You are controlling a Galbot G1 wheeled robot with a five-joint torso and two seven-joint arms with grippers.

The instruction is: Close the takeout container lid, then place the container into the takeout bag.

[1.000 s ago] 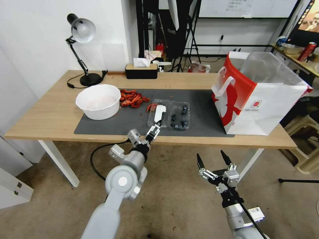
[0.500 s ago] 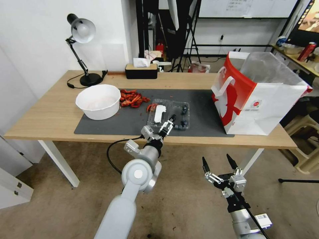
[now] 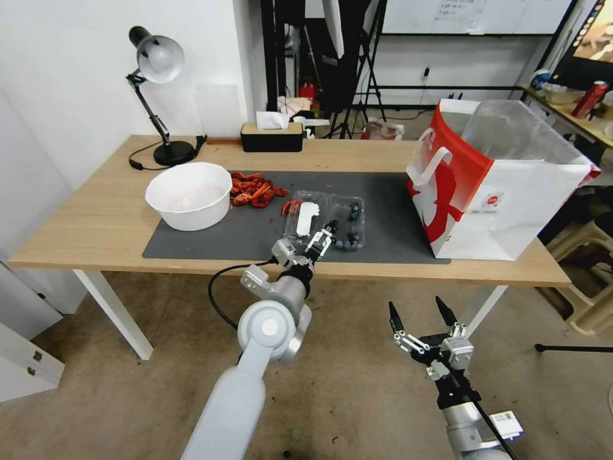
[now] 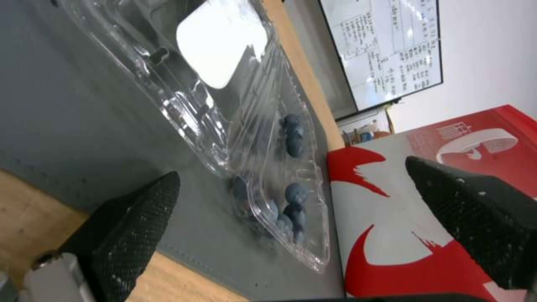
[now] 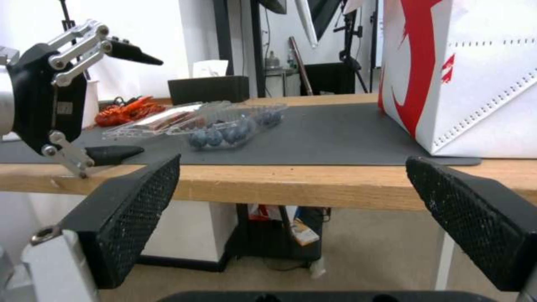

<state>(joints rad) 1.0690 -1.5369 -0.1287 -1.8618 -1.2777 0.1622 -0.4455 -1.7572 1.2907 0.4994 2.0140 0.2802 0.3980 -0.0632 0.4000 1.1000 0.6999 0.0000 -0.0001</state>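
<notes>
Bench [image 3: 96, 223], left portion: a black desk lamp [image 3: 156, 96] stands at the far corner, and a round white bowl [image 3: 189, 193] sits on the left end of the grey mat [image 3: 383, 211]. Red crayfish [image 3: 254, 189] lie just beside the bowl, on the mat.

Centre: the takeout container [image 3: 324, 220] lies open and flat on the mat, near the bench's front edge. Its two halves sit side by side, so its long axis runs left to right along the bench. The lid [image 3: 304, 218] is the left half, with a white oblong label [image 4: 221, 40] facing up; no writing can be read on it. The right half holds dark blue berries [image 4: 293, 201].

The left pincer [image 3: 321, 237] hovers over the container's front edge, about at the hinge line, its fingers spread wide and holding nothing. In the left wrist view one fingertip [image 4: 131, 214] sits above the mat's front border.

Bare mat separates the container from the takeout bag [image 3: 495, 182], which stands upright on the mat's right end, mouth open, with a small round logo [image 3: 492, 200] on its white face; its text is too small to read.

The right pincer [image 3: 418, 311] is held level in front of the bench edge, slightly above the height of the bench top, right of the container, with its fingers spread and empty.
</notes>
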